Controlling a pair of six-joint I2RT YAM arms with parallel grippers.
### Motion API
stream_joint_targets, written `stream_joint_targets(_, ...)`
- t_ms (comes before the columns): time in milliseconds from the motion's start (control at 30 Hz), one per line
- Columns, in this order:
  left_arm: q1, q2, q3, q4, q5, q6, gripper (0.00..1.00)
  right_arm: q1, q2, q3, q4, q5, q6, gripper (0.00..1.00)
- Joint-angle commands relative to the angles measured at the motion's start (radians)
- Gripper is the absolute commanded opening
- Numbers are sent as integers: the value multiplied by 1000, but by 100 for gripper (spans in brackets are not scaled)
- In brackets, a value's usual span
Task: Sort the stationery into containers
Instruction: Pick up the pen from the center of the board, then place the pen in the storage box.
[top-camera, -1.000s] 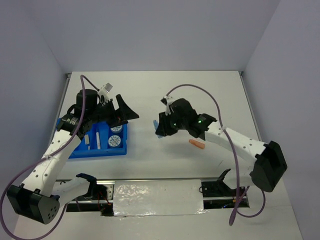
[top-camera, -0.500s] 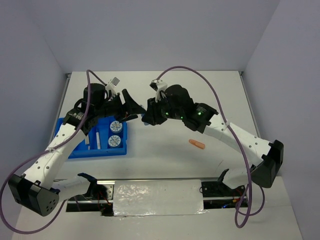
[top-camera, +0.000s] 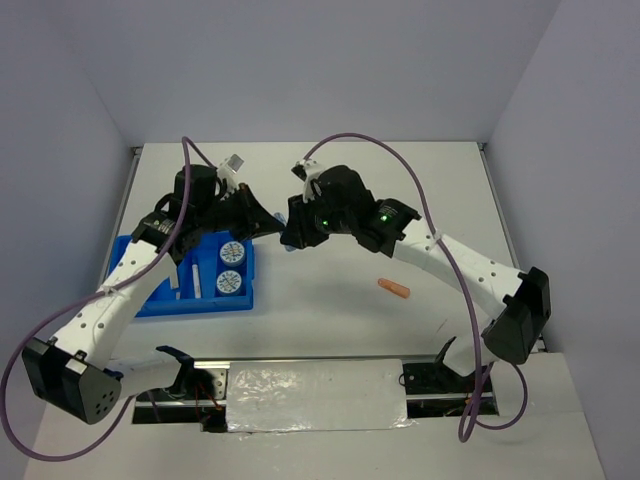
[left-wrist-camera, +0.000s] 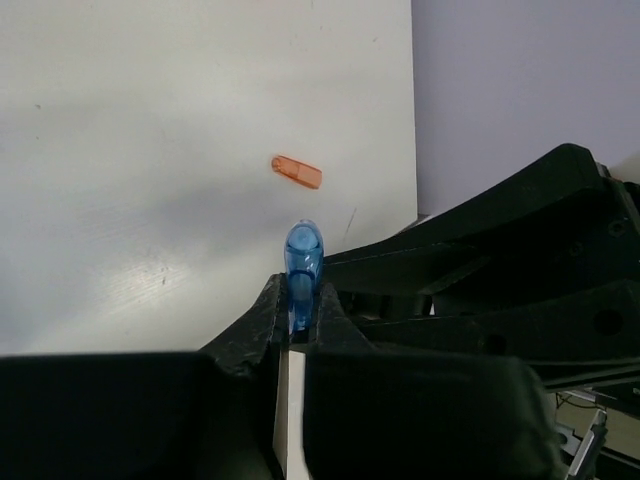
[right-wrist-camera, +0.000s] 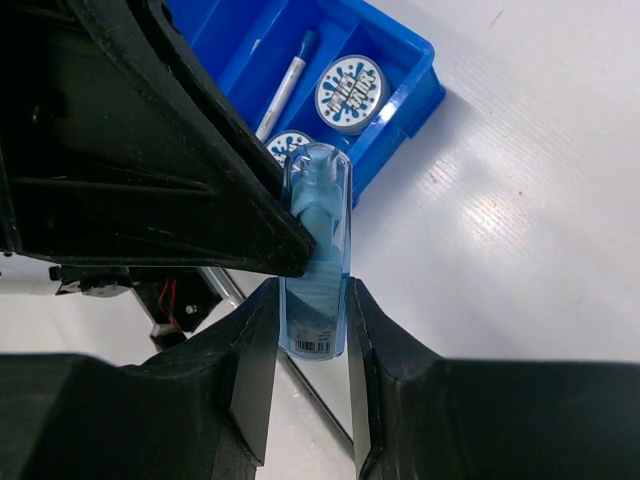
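A translucent blue stick (right-wrist-camera: 318, 250) hangs in the air between both arms. My right gripper (right-wrist-camera: 310, 292) is shut on its barcode end. My left gripper (left-wrist-camera: 298, 298) is shut on its other end (left-wrist-camera: 303, 255). In the top view the two grippers meet tip to tip, the left gripper (top-camera: 268, 226) just right of the blue tray (top-camera: 150, 300), the right gripper (top-camera: 290, 236) facing it. The tray holds two blue-and-white round tubs (top-camera: 232, 252) (top-camera: 229, 282) and a white pen (right-wrist-camera: 285, 85). An orange stick (top-camera: 394, 289) lies on the table to the right.
The tray (right-wrist-camera: 428, 72) sits directly below the joined grippers' left side. A metal rail with foil tape (top-camera: 315, 395) runs along the near table edge. Walls close off the table at the left, back and right.
Both arms swung toward each other over the table's middle. The right carried the blue stick leftward, and the left gripper went from open to shut on its free end.
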Motion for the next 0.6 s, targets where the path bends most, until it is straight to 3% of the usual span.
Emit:
stream_joint_targets(0,4,-13,38,12,-72,52,0,-27,-5,15,104,-88,34,29)
stream_joint_targets(67,25,1,73,-131,-210,98,0,-71,-19,-19,123,-131,60,51)
stream_joint_targets(100,41,10,114,-199,-273,110,0,-91,-31,-36,124,-137,68,68)
stream_joint_targets(233,247,57,140,-491,-622,224,0,-206,-138,-151,88,-143,68,71)
stream_joint_targets(367,445,70,74,-577,-897,284,0,-258,-232,-197,-18,-99,-8,72)
stream_joint_targets(567,633,172,-2,-550,-1083,319,0,-289,-327,-255,-111,-77,-75,73)
